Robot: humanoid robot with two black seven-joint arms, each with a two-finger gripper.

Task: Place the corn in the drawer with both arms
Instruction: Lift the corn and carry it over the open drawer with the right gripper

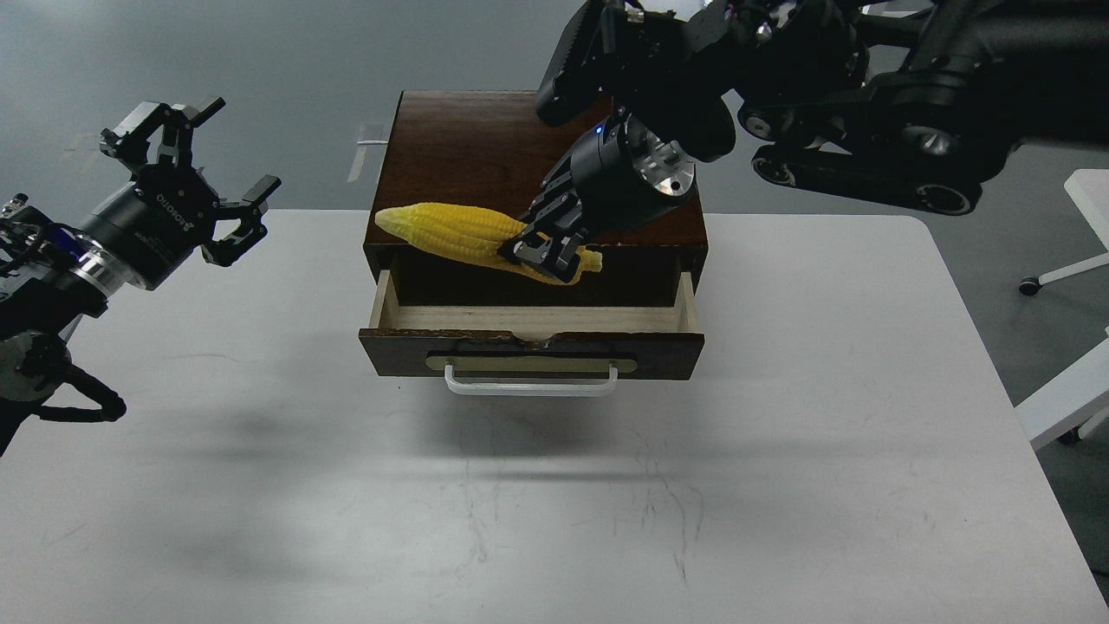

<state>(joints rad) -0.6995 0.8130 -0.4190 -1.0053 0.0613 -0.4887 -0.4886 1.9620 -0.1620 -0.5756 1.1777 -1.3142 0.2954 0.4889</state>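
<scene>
The yellow corn (455, 230) lies level in the air over the open drawer (530, 322) of the dark brown wooden box (485, 165), its tip pointing left. My right gripper (546, 250) reaches in from the upper right and is shut on the corn's thick right end. The drawer is pulled out partway, showing its pale wood interior and white bar handle (530, 383). My left gripper (191, 173) is open and empty, held above the table's left side, well apart from the box.
The box stands at the back middle of the white table (780, 485). My right arm (832, 95) spans above the box's right rear. A second white table's corner (1079, 390) and a chair base (1053, 277) sit off the right edge.
</scene>
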